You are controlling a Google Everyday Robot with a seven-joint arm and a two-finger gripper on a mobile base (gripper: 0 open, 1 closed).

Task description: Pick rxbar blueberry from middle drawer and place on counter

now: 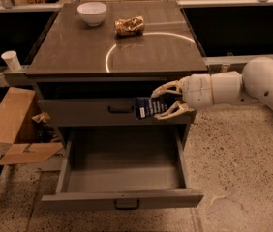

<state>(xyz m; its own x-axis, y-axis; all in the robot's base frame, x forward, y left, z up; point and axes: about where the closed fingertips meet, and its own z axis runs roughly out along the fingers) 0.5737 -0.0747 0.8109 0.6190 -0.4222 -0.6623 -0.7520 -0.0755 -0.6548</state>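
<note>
End effector (158, 105): in front of closed drawer front (78, 111), above open middle drawer (122, 197), below worktop (78, 52) edge. Fingers pinching rxbar blueberry (144, 108) at its right end. Bar projects left of fingertips, clear of drawer floor. White bowl (92, 12) and snack bag (129, 26) at worktop rear.

Counter (141, 57) — white bowl (92, 13), snack bag (129, 26) on it; gripper (156, 104) below its edge.

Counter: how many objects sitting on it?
2. A white bowl at the back left, a tan snack bag just right of it. Nothing looks hidden. The rxbar blueberry is not on the counter: the gripper holds it in front of the shut drawer front.
</note>
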